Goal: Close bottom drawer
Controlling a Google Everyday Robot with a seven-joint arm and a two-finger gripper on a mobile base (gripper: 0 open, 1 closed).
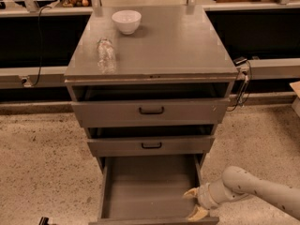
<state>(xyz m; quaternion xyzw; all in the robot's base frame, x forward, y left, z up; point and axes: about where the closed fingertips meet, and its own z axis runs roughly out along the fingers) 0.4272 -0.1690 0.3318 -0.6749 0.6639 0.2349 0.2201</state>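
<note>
The bottom drawer [150,191] of the grey metal cabinet is pulled far out toward me, showing its plain grey inside. Its front edge runs along the bottom of the view and its handle is hidden. My gripper [194,203] reaches in from the lower right on a white arm. Its tan fingers [191,193] sit at the drawer's right front corner, one over the inside near the right wall, the other by the front edge. The fingers are spread apart and hold nothing.
The top drawer [151,110] and middle drawer [151,146] are slightly open. A white bowl [126,21] and a clear plastic bottle [106,54] lie on the cabinet top [178,46]. A cable [241,86] hangs at the cabinet's right side. Speckled floor [42,172] surrounds it.
</note>
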